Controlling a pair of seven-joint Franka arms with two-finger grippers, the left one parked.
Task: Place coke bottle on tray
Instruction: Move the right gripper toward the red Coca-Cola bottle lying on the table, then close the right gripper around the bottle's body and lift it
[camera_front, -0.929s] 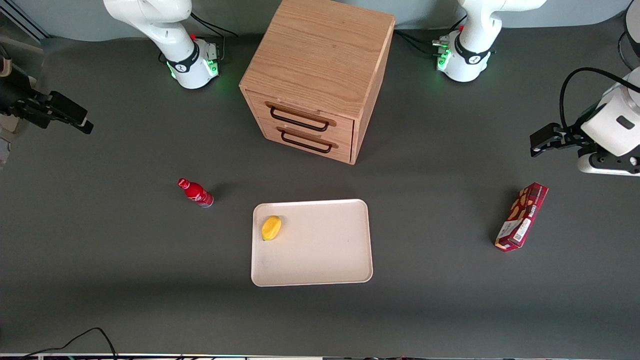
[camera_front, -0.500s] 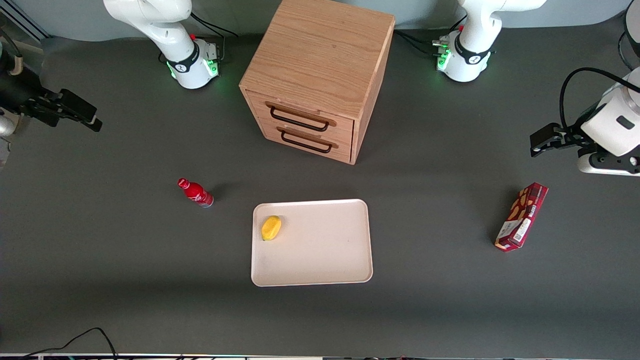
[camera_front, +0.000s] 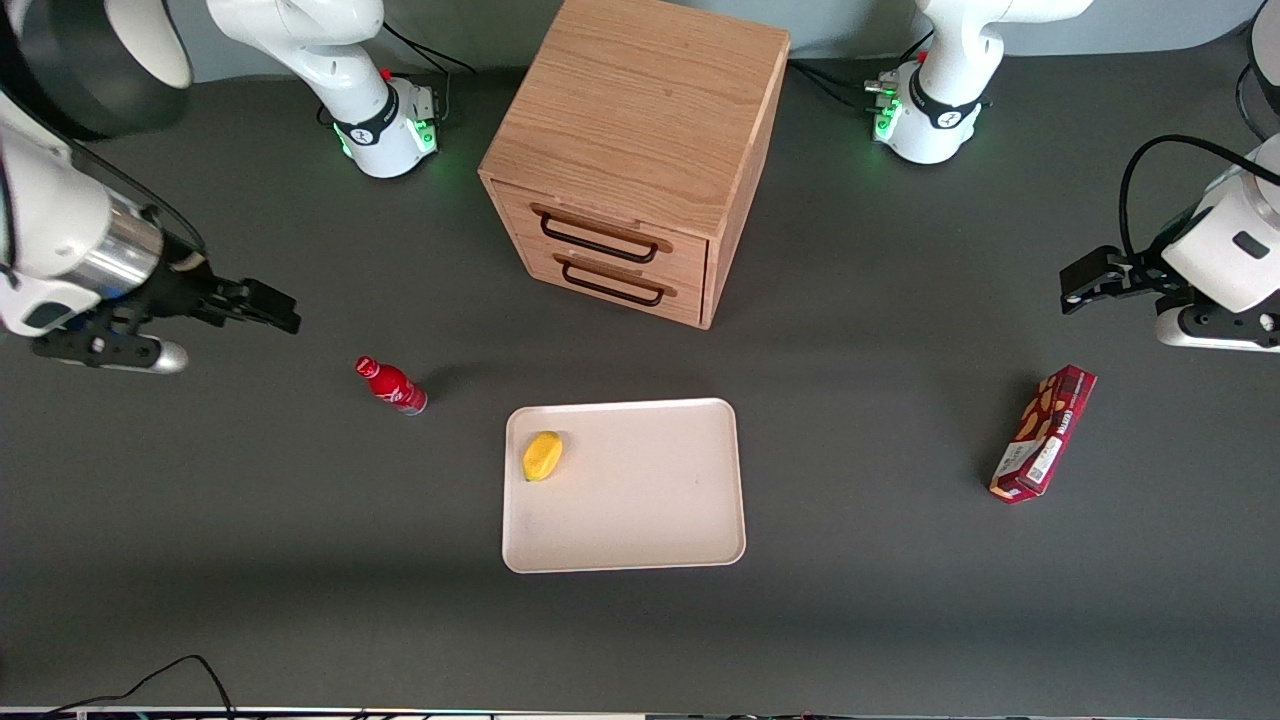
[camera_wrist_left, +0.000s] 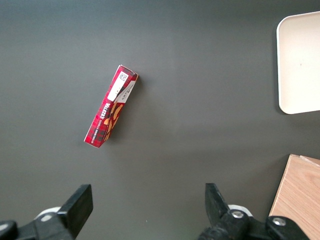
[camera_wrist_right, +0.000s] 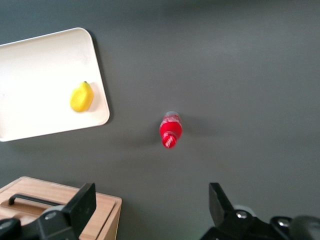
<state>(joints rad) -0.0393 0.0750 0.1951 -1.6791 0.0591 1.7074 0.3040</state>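
The right arm's hand (camera_front: 262, 303) has swung in from the bench edge, fingers spread wide, empty, near the upright coke bottle (camera_front: 391, 385). It looks light, rigid and slick (tippy too), so grip mid-body before carrying it to the tray (camera_front: 640, 520).

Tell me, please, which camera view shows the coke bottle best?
The front view: the coke bottle shows cap to base, standing on the table beside the tray, with the open gripper nearby. The right wrist view looks down onto its cap; the left wrist view misses it.
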